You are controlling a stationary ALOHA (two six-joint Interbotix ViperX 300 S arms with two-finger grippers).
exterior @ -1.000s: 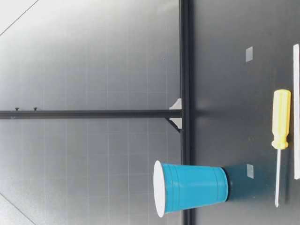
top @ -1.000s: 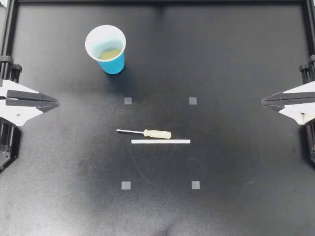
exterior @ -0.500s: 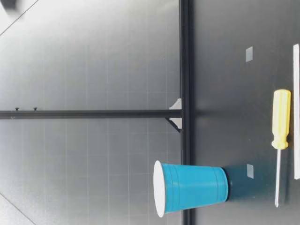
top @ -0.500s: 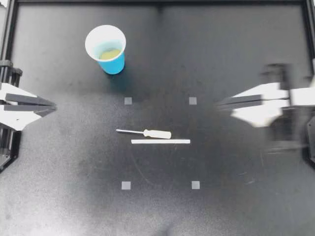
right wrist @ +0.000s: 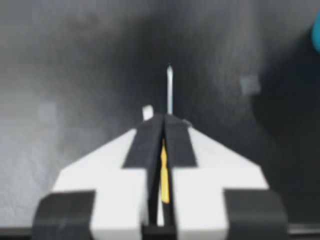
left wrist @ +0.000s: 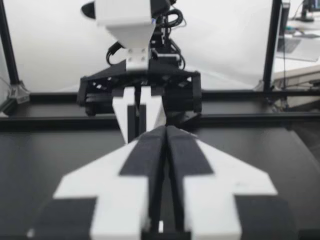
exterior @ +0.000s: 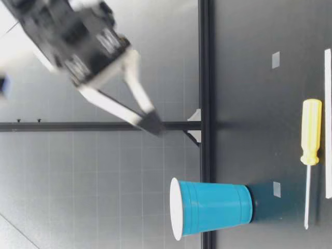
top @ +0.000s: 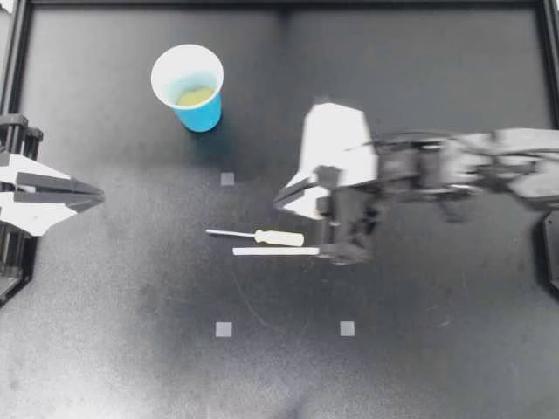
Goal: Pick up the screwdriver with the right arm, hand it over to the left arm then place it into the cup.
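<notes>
A screwdriver [top: 258,236] with a yellow handle lies flat at the table's middle, its shaft pointing left. The blue cup [top: 188,85] stands upright at the back left. My right gripper [top: 281,197] hovers just behind the handle, fingers together and holding nothing. In the low view my right gripper [exterior: 153,125] hangs high above the screwdriver [exterior: 310,140] and the cup [exterior: 210,208]. In the right wrist view the screwdriver [right wrist: 169,87] lies below and ahead of the gripper [right wrist: 164,118]. My left gripper [top: 98,194] waits shut at the left edge, holding nothing; the left gripper [left wrist: 165,132] faces my right arm.
A white strip [top: 278,251] lies just in front of the screwdriver, parallel to it. Small grey squares [top: 227,179] mark the black table [top: 419,349]. A black frame rail [top: 279,4] runs round the table's edges.
My right arm has swung in from the right edge to above the screwdriver's handle. The left gripper has hardly moved. Screwdriver and cup lie where they were.
</notes>
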